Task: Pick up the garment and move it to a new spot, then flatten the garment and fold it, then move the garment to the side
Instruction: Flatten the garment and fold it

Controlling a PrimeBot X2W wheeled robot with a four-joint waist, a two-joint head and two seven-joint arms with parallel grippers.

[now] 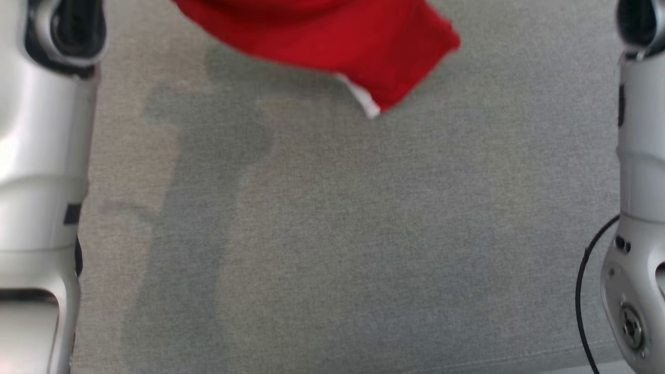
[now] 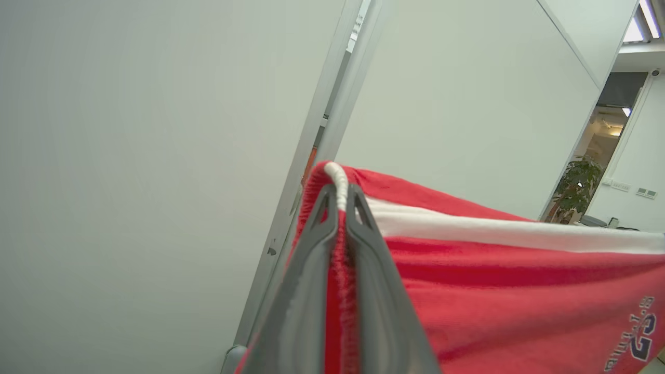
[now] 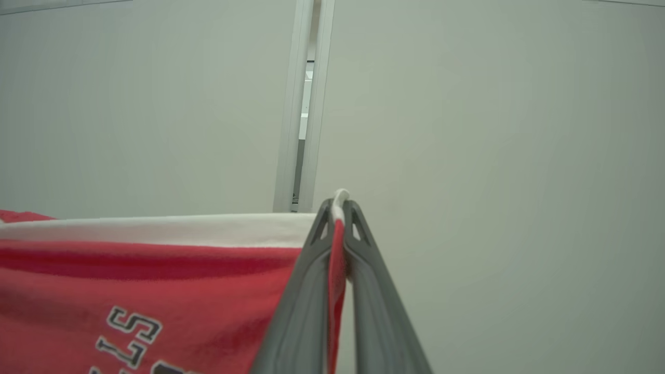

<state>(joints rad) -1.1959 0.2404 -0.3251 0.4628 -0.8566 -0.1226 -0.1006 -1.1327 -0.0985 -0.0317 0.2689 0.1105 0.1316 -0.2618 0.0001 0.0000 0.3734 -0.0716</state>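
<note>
Garment [image 1: 332,36] is hanging over the far part of the counter [image 1: 363,234], between the left forearm [image 1: 41,156] and the right forearm [image 1: 641,156]. Its upper edge is running between the tools: one end is sitting inside the left tool [image 2: 340,200], the other inside the right tool [image 3: 340,208]. Wall [image 3: 467,130] is standing behind. Plant [image 2: 574,187] is standing beyond the garment, at the right of the left wrist view.

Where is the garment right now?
The red garment hangs at the top of the head view above the grey surface, stretched between the left gripper and right gripper.
</note>
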